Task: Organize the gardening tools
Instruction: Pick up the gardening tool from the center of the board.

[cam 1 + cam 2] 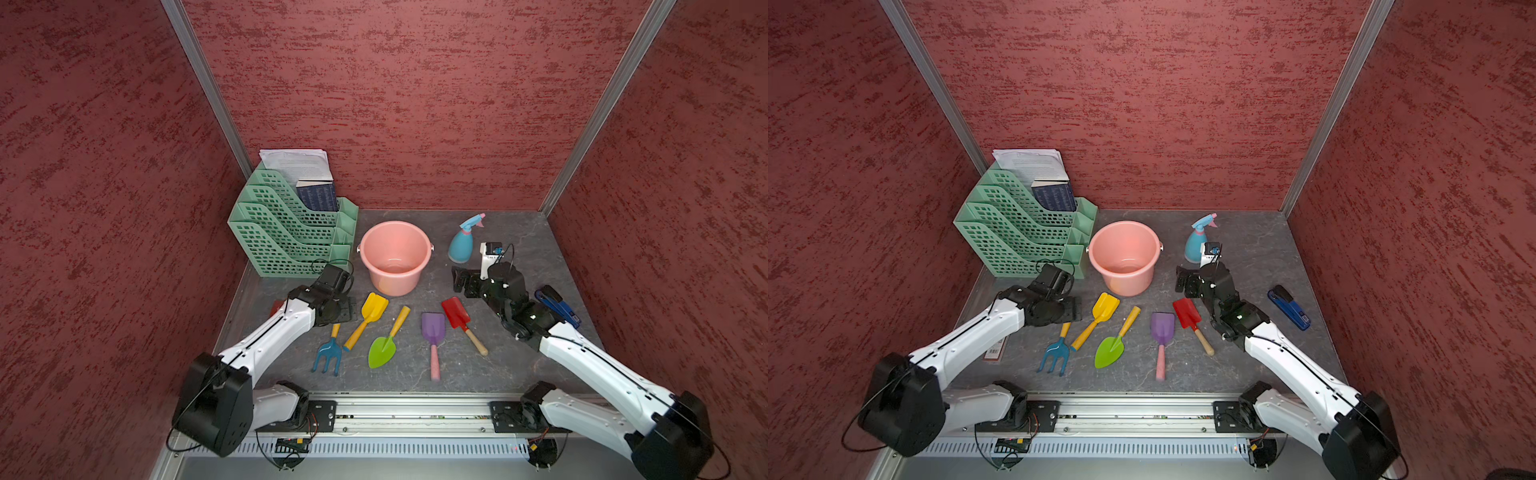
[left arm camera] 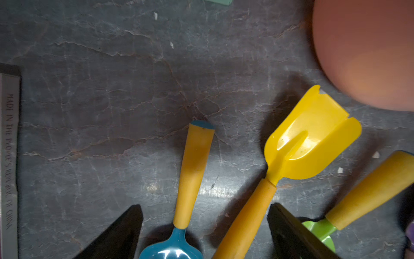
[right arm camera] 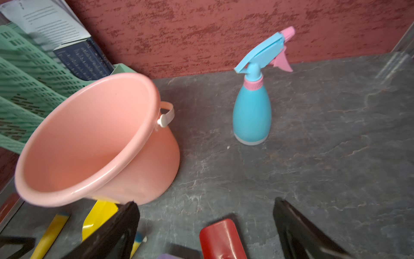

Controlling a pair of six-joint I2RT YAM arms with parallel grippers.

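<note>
On the grey table (image 1: 540, 257) nothing is sorted yet. The blue fork-rake (image 1: 328, 357), yellow shovel (image 1: 374, 308), green trowel (image 1: 380, 352), purple shovel (image 1: 433, 328) and red shovel (image 1: 455, 311) lie flat in a row just in front of the pink bucket (image 1: 392, 286). The spray bottle (image 1: 461, 247) stands upright beside the bucket, near the back wall. The left gripper (image 2: 204, 207) hangs low over the rake end of the row, jaws wide apart, holding nothing. Its wrist view shows both the rake handle and the yellow shovel handle between the fingers (image 2: 125, 226), so this looks like a pick on one of those two. To do it clean: shift sideways until only one handle sits between the jaws, square up across it, descend at mid-handle, close, and lift straight up before swinging to the bucket, which I take as the drop spot. Closing as it stands risks pinching two handles or kicking one away. The right gripper (image 3: 206, 201) is also fully spread and empty, above the red shovel's blade and facing the bottle; best kept clear of the left arm's path. Count: one rake, three shovels, one trowel, one spray bottle, one bucket, one green file rack (image 1: 270, 239), one blue-and-black stapler (image 1: 557, 306), one flat red strip (image 1: 995, 351), two grippers.
</note>
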